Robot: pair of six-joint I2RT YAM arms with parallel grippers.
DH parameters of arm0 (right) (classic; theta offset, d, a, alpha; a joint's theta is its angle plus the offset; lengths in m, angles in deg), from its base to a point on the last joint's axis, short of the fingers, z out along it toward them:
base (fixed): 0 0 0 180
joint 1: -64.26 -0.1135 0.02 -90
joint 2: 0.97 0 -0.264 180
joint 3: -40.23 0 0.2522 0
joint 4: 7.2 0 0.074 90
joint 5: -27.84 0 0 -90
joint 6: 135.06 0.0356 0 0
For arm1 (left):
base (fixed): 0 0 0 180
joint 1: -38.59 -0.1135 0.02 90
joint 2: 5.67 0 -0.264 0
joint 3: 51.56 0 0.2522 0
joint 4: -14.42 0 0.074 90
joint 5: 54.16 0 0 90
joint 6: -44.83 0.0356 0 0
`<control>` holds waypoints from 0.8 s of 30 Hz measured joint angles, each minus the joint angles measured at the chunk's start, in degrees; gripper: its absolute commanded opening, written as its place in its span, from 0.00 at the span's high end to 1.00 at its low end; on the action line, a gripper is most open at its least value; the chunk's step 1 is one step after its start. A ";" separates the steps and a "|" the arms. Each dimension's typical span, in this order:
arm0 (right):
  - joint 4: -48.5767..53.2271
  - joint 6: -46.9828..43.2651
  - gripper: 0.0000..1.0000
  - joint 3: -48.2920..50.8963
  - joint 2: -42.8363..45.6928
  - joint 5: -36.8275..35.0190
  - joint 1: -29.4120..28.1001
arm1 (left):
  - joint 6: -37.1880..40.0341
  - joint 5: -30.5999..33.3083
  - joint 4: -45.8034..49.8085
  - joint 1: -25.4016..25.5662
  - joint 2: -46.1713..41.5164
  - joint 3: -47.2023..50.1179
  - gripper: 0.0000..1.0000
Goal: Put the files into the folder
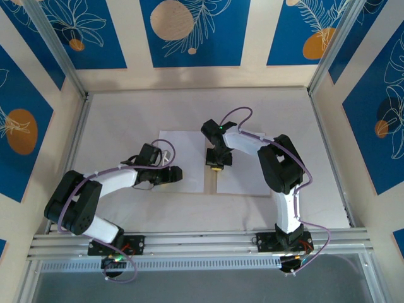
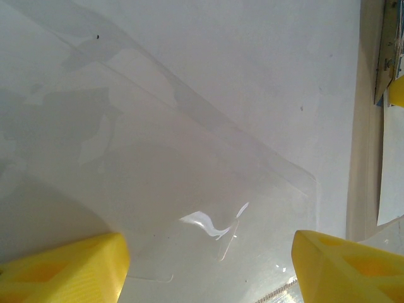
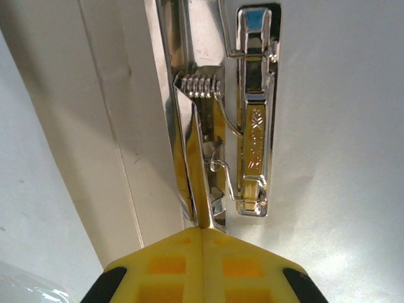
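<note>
metal clip (image 3: 255,126) in right hand (image 3: 202,235)

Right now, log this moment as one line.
left gripper: jaws open, over folder left half | right gripper: jaws shut, at metal clip on spine | folder: open flat on table

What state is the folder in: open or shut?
Open. The folder lies spread flat, white inside up either side of its tan spine, metal clip exposed.
</note>
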 measured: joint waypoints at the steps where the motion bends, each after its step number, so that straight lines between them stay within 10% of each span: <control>1: 0.02 0.00 0.96 0.00 0.00 0.00 0.02 | -0.02 0.00 0.00 0.00 0.00 0.00 0.29; 24: 4.52 -1.62 0.94 -2.82 7.87 0.26 2.08 | -0.39 -0.26 -0.09 -0.26 -0.26 0.02 0.28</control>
